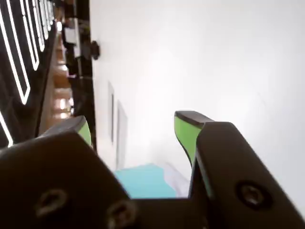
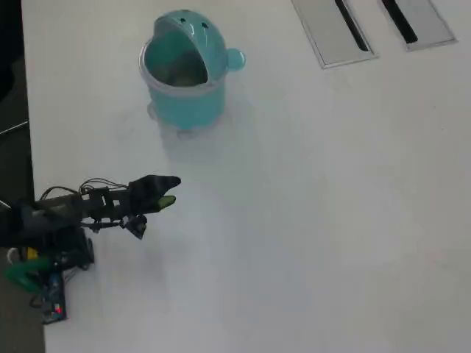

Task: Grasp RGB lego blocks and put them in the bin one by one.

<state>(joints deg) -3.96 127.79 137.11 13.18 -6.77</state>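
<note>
The round light-teal bin (image 2: 185, 99) stands at the back left of the white table in the overhead view. Its domed lid (image 2: 190, 28) is tipped back and the mouth is open. In the wrist view a teal patch of the bin (image 1: 145, 181) shows low between my jaws. My gripper (image 2: 169, 193) hovers near the table's left side, well in front of the bin. It points right. In the wrist view the gripper (image 1: 134, 121) is open, its green pads (image 1: 187, 133) wide apart with nothing between them. No lego blocks show in either view.
Two flat grey slotted panels (image 2: 335, 29) (image 2: 416, 18) are set into the table at the back right. The arm's base and wires (image 2: 44, 257) sit at the table's left edge (image 2: 33, 184). A dark area lies beyond that edge.
</note>
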